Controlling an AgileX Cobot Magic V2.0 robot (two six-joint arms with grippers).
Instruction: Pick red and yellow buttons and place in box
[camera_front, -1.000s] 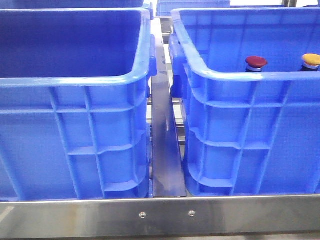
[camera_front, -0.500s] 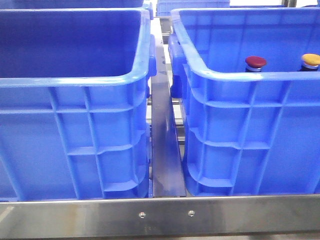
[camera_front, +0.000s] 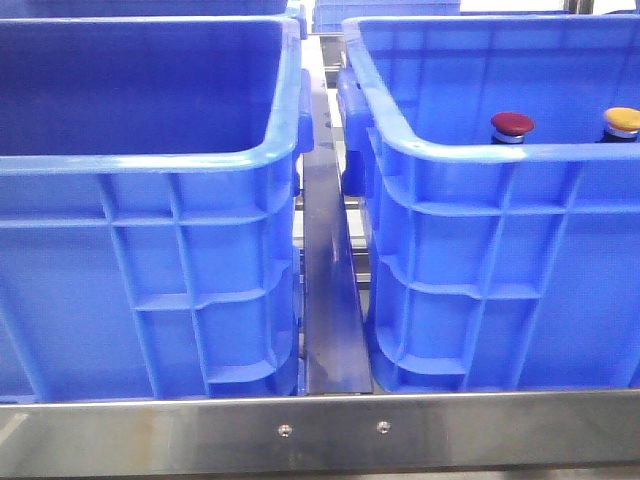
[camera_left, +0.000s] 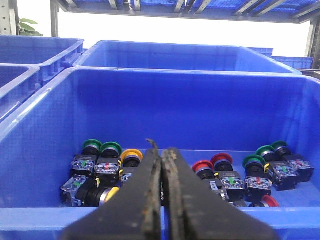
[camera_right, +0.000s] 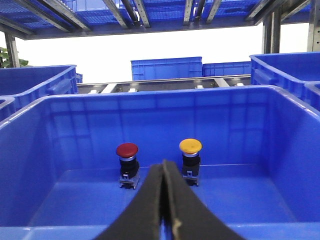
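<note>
In the right wrist view, the dark red domed push button (camera_right: 127, 150) and the yellow-orange capped push button (camera_right: 190, 146) stand upright on the floor of a large bright blue plastic crate (camera_right: 150, 100), just beyond the tips of the right gripper (camera_right: 163, 172), one to either side of them. That gripper's fingers are pressed together on nothing. The front view shows both caps (camera_front: 512, 123) (camera_front: 622, 120) above the near rim of the right-hand crate (camera_front: 480, 152).

The left gripper (camera_left: 161, 159) is likewise closed and empty, poised at the near wall of another blue crate (camera_left: 50, 125) that holds a scatter of green, red and yellow push buttons (camera_left: 220, 172) ahead of its tips.

Judging by this, the two buttons appear already delivered, and little or nothing is left.

No brand, label or readable writing shows; the small coloured marks on the button bodies are too small to read.
</note>
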